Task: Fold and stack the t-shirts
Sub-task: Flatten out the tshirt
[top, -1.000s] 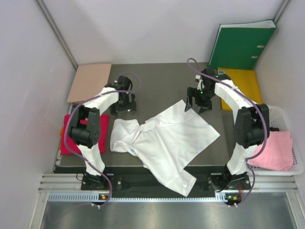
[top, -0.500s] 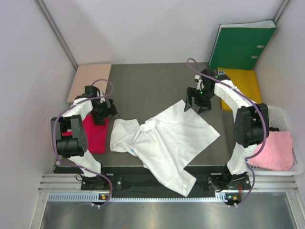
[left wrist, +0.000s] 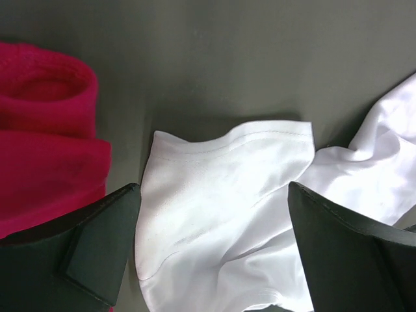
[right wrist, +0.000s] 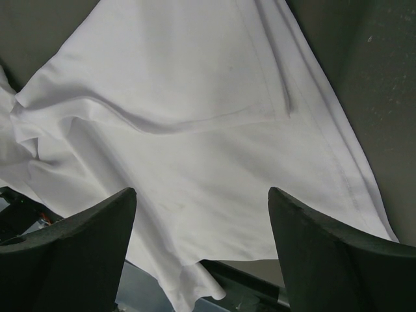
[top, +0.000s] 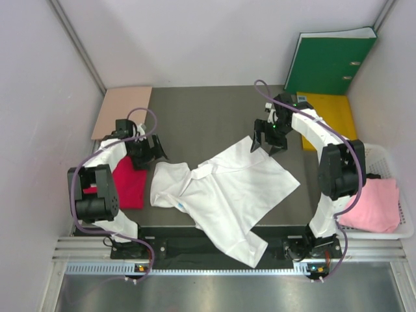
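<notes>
Top view: white t-shirt lies crumpled at centre of tabletop, red t-shirt at left edge, pink t-shirt in basket on the right.
Left wrist: left gripper hangs over a white sleeve, jaws wide apart, red cloth just beside.
Right wrist: right gripper is above white cloth, jaws apart, nothing betw. them.

right wrist | shirt: white, rumpled, fills most of view, hemmed flap folded across it | counter: dark, shows past shirt's right edge | right pincer: jaws wide apart over shirt, nothing gripped
</notes>
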`<state>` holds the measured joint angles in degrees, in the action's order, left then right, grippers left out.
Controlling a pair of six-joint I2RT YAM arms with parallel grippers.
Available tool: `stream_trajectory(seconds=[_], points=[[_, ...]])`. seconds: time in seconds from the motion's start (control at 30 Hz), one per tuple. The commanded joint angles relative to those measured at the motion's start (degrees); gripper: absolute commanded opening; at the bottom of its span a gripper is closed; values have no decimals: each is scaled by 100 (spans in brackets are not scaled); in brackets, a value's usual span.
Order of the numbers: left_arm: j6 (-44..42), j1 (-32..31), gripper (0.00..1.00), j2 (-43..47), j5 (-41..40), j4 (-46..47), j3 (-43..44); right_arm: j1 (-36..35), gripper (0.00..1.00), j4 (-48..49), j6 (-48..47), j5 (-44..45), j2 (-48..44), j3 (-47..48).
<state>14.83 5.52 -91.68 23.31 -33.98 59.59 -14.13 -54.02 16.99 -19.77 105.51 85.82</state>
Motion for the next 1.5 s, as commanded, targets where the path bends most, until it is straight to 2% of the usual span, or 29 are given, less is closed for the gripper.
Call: stream_trajectory(seconds=[0.0, 0.23, 0.33, 0.37, 0.43, 0.47, 0.5, 0.53, 0.6, 0.67, 0.8, 0.83, 0.93, 1.0, 1.1, 1.17, 1.2, 1.47], points=[[-33, 2, 98, -148, 200, 374, -202, 51, 82, 164, -56, -45, 75, 66], [-156, -68, 91, -701, 139, 480, -27, 156, 84, 251, 32, 227, 101, 347], [-191, -156, 67, -948, 182, 515, 43, 314, 87, 557, 163, 351, 75, 427], [-182, -209, 48, -1001, 191, 524, 70, 436, 88, 698, 251, 325, 92, 401], [-165, -253, 30, -1168, 261, 541, 87, 560, 90, 1145, 365, 132, 179, 365], [-156, -262, 9, -1203, 305, 559, 79, 639, 91, 1305, 462, 70, 224, 313], [-121, -262, 0, -1229, 340, 567, 70, 657, 92, 1472, 498, 18, 285, 321], [-95, -262, 0, -1230, 332, 585, 61, 657, 96, 1630, 507, -79, 459, 330], [-94, -271, 0, -1151, 262, 585, 26, 648, 96, 1903, 594, -237, 689, 479], [-121, -271, 0, -1107, 174, 524, 35, 579, 92, 1783, 665, -545, 1075, 758], [-182, -271, 0, -1115, 156, 427, 105, 429, 84, 1097, 612, -414, 1367, 1069], [-191, -271, 0, -1124, 165, 418, 123, 429, 76, 1087, 630, -422, 1219, 964], [-156, -271, 0, -1150, 165, 427, 131, 437, 65, 1096, 647, -388, 805, 489], [-156, -271, 0, -1150, 165, 409, 131, 446, 65, 982, 621, -335, 638, 225], [-191, -271, 0, -1168, 156, 392, 132, 446, 53, 955, 621, -343, 348, -100], [-243, -271, 0, -1194, 156, 339, 175, 437, 50, 972, 647, -335, 260, -311], [-261, -271, 0, -1229, 165, 322, 193, 437, 44, 981, 656, -335, 207, -390], [-305, -271, 0, -1300, 244, 278, 334, 429, 44, 1595, 893, -317, 294, -1093]])
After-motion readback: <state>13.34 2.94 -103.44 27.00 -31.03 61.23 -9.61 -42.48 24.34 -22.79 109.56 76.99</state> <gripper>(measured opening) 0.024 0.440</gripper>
